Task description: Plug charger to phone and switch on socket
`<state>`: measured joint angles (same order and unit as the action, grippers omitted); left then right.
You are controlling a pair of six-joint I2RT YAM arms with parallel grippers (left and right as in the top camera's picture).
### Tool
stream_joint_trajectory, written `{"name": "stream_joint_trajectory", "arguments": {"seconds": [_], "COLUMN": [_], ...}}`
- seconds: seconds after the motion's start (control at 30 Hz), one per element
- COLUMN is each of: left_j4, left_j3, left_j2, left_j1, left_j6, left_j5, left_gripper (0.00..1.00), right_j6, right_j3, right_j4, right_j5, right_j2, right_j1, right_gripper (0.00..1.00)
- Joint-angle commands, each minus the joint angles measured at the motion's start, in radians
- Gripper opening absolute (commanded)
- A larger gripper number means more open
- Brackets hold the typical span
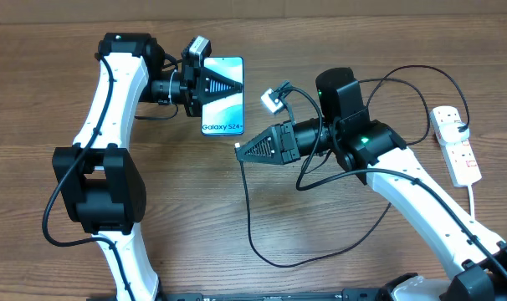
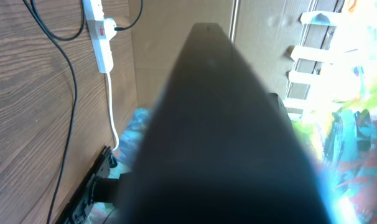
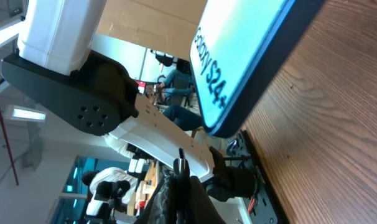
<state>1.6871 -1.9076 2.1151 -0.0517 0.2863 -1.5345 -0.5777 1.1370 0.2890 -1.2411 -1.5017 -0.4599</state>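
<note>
Nearest the robot, a long thin black charger cable [image 1: 247, 201] loops loosely on the brown wood-grain table [image 1: 178, 217] & climbs to the right gripper [image 1: 240, 149]. This black wedge-shaped gripper points left w/ its jaws closed. The wrist cam shows its fingers [image 3: 176, 196] pinched on the cable's end, w/ a thin tip poking out. Just beyond, not touching it, a slim rectangular phone [image 1: 224, 117] w/ a light blue-teal screen is held above the table, "Galaxy S24+" printed at its near short edge. The left gripper [image 1: 239, 86], also black, hangs over the screen pointing right, jaws closed on the phone. Far right, well apart, lies a white elongated power strip [image 1: 458, 146] w/ small red switches, a white plug w/ a black cord in its far end & a thick white cord trailing toward the robot.
</note>
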Motion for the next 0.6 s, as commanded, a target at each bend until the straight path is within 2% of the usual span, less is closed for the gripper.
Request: {"name": "stream_joint_trajectory", "arguments": {"seconds": [0.0, 0.57], "left_j4": [0.003, -0.017], "left_j3": [-0.027, -0.027], "left_j2": [-0.034, -0.034], "left_j1": [-0.02, -0.047], "left_j6": [-0.013, -0.023], "left_j5": [-0.046, -0.046], "left_gripper": [0.04, 0.04], "right_j6": [-0.033, -0.085], "right_j3": [0.012, 0.012], "right_j4": [-0.008, -0.035], "right_j5": [0.024, 0.08], "right_j2": [0.003, 0.003], "right_j1": [-0.013, -0.012], "right_gripper": [0.04, 0.04]}}
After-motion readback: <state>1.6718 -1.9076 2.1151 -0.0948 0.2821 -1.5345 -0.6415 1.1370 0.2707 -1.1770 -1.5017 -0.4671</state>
